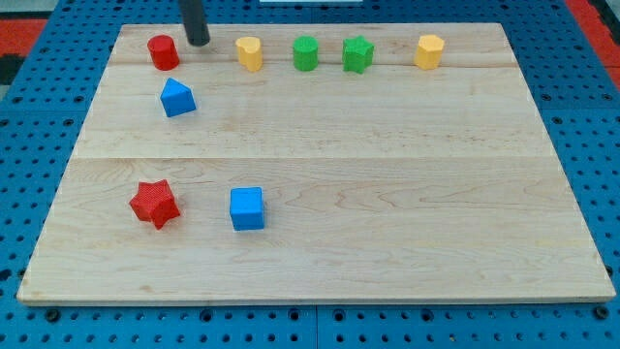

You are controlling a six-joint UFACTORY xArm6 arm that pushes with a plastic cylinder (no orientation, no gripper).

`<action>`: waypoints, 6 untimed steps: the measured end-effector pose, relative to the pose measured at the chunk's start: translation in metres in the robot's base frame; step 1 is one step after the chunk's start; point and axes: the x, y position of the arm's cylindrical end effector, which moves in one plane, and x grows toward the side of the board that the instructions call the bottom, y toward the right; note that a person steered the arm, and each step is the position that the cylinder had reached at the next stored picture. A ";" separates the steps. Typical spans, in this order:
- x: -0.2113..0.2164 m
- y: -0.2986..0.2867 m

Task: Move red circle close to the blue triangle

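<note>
A: Where's the red circular block (163,51)?

B: Upper left of the wooden board (387,194), just above the blue triangular block (177,98), not touching.

A: And my tip (198,43)?

B: Just right of the red block, between it and a yellow block (250,53). It's a plain rod; no jaws.

A: Below?

B: A red star block (155,203) beside a blue cube (247,207).

A pale wooden board (387,194) carries eight blocks. Along its top edge, from the view's left: red circle (163,52), yellow block (250,53), green block (306,53), green star (357,54), yellow block (429,51). Below the circle sits the blue triangle (177,98); lower left, a red star (155,204) beside a blue cube (247,208).
</note>
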 end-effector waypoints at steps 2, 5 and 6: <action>0.042 -0.028; 0.055 -0.066; 0.083 -0.066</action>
